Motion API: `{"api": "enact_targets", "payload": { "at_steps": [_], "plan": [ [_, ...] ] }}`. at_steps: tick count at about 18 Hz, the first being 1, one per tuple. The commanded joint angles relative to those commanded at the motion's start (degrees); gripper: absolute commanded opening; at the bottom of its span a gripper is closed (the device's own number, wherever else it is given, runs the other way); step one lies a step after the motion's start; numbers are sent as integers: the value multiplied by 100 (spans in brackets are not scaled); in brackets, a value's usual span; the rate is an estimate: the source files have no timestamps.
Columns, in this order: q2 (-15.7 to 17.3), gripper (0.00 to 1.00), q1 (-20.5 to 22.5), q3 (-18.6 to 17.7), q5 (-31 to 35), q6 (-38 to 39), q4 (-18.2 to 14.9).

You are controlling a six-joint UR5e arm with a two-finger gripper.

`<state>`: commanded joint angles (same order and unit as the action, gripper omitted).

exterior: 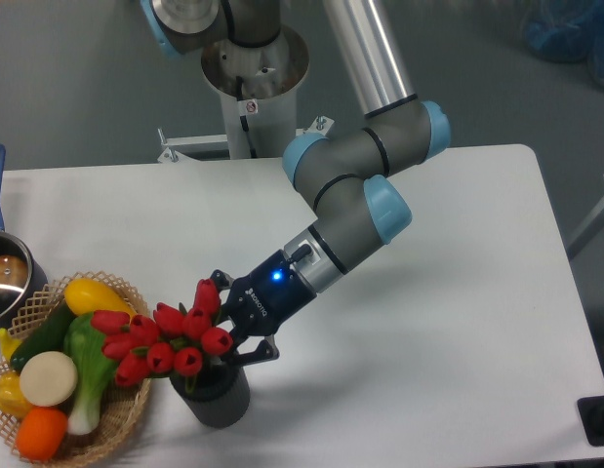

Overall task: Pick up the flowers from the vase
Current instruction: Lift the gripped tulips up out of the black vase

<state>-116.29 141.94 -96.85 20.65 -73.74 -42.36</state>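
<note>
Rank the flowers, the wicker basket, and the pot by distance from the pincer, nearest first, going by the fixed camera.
1. The flowers: right at the pincer, in the vase near the table's front edge.
2. The wicker basket: farther left in the picture, at the front corner, holding toy vegetables.
3. The pot: farthest, at the picture's left edge, behind the basket.

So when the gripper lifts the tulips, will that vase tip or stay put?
It may tip: the vase is small and narrow, with the tulips leaning left over the wicker basket. The gripper sits at its rim, so snagging stems could drag it along.
</note>
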Motion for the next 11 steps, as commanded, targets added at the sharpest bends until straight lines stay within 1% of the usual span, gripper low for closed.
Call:
{"api": "enact_targets", "payload": {
  "at_steps": [3,6,11],
  "plan": [
    [45,36,35,-18,-52,70,0],
    [45,36,70,-18,-298,70,0],
    [176,36,88,-9,-466,114,0]
  ]
}}
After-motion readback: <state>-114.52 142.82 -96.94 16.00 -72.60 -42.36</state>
